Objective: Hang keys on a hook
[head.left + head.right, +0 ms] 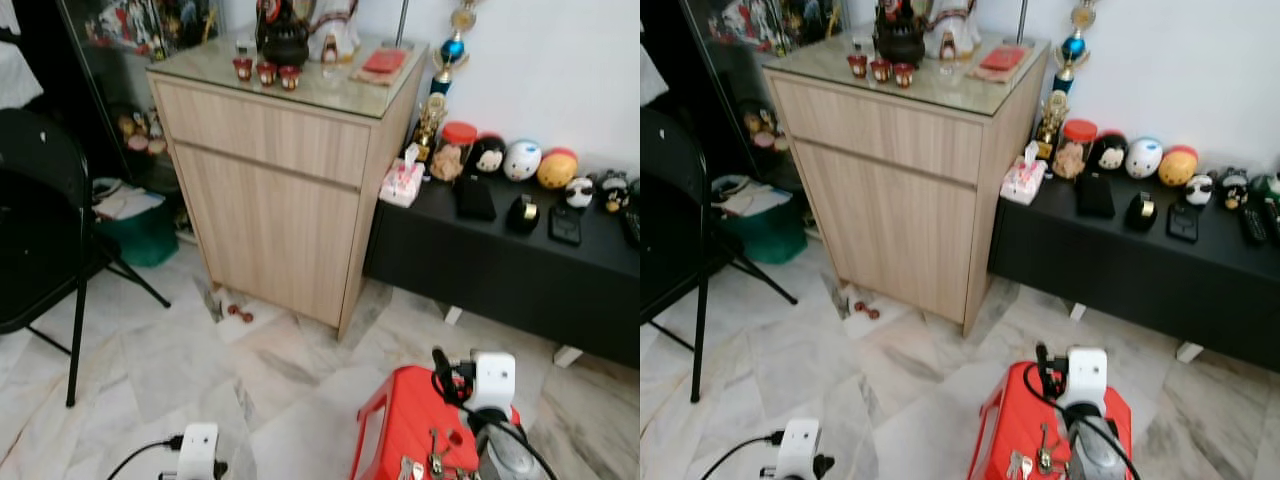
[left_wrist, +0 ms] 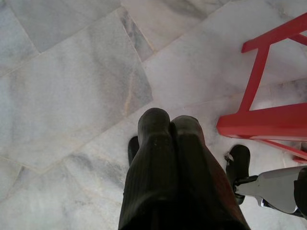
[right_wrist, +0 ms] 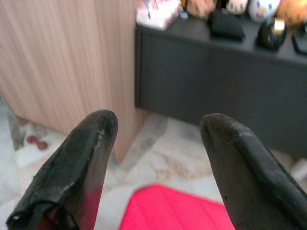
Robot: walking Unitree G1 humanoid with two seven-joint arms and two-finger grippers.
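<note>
The keys (image 1: 1030,462) lie on the red stool (image 1: 1012,415), just beside the right arm and below its raised right gripper (image 3: 158,143), whose fingers are spread apart, empty. The left gripper (image 2: 170,125) hangs over the marble floor (image 2: 72,86), fingers pressed together.

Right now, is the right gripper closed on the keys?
No: in the right wrist view the right gripper has its two black fingers spread wide with nothing between them, while the keys lie on the red stool.

You can see the keys (image 1: 428,462), a small metal bunch, lying flat on the red stool (image 1: 400,410), near its front edge.
</note>
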